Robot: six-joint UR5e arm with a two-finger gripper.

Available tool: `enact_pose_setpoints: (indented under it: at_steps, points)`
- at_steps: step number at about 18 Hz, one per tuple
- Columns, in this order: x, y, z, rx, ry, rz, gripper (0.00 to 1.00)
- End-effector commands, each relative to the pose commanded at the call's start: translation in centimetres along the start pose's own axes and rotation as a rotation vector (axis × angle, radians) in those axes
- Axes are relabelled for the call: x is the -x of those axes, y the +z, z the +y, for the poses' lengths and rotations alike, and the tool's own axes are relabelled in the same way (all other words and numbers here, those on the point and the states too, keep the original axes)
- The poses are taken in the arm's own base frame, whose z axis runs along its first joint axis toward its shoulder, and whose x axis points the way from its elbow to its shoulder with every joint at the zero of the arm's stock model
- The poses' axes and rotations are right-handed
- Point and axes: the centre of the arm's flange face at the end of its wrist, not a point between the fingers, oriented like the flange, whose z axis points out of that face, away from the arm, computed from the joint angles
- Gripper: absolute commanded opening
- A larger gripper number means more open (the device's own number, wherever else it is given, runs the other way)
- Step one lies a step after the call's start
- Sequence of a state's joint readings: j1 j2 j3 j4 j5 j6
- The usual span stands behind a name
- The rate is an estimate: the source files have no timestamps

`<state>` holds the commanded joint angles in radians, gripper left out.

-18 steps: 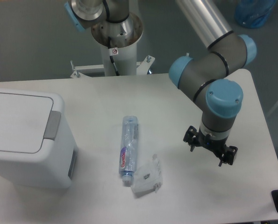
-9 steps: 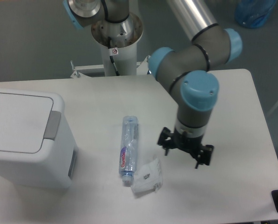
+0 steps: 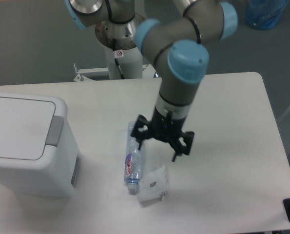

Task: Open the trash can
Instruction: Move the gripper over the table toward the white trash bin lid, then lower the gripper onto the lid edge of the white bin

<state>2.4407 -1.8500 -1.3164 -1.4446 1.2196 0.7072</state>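
gripper (image 3: 158, 145) hangs w/ jaws spread wide & empty right over the plastic bottle (image 3: 133, 157), trash can (image 3: 30, 146) sits far left w/ lid down, so imo it could clip the bottle or crumpled wrapper (image 3: 153, 184) if it travels low

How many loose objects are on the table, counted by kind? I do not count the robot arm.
Large white plastic trash can with grey push bar: 1
Clear plastic bottle lying on its side: 1
Crumpled clear plastic wrapper: 1
Total: 3
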Motion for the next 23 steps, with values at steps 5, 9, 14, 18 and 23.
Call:
enact_pose_setpoints:
  at_steps: [5, 9, 14, 18, 23]
  points:
    - [-6.7, -1.2, -3.9, -0.017, 0.008, 0.03, 1.0]
    - [-9.5, -1.0, -4.5, 0.027, -0.135, 0.104, 1.0]
    - [-9.6, 0.3, -4.2, 0.074, -0.168, 0.124, 1.0]
    - [-9.6, 1.4, -4.9, 0.085, -0.212, 0.123, 1.0]
    - [-9.9, 2.9, -5.8, 0.101, -0.198, 0.13, 1.0]
